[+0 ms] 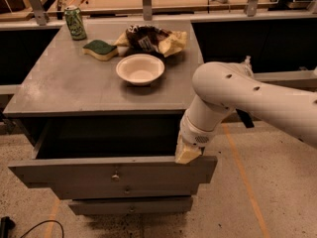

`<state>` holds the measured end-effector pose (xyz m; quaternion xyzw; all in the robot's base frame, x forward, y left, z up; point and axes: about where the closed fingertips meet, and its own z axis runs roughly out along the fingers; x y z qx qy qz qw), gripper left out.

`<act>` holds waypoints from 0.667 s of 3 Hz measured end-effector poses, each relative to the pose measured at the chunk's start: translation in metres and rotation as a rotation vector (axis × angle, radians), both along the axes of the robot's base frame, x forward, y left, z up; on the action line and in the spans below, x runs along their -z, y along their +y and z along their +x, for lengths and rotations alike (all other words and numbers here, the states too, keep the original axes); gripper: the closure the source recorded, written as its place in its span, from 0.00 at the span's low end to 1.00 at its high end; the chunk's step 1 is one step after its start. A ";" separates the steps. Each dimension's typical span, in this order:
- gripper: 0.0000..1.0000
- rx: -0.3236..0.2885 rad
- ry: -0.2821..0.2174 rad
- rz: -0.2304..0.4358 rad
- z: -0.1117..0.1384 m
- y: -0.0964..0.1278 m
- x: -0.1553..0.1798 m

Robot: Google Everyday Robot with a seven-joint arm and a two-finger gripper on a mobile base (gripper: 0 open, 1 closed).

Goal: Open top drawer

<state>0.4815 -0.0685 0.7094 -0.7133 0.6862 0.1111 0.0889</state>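
Grey top drawer (74, 171) juts well out. Tool (188, 154) sits on its front's upper edge, right of knob (115, 175); open or closed, can't tell. Tool rising slightly, likely nearly done.

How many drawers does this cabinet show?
3, stacked: the top drawer standing open, a second drawer just beneath, a third drawer lowest. None seem hidden. The gripper sits at the top drawer's right rim.
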 end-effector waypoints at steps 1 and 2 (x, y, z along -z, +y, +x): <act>0.42 -0.024 -0.010 0.013 0.004 0.007 -0.019; 0.73 -0.032 -0.032 0.029 0.012 0.012 -0.034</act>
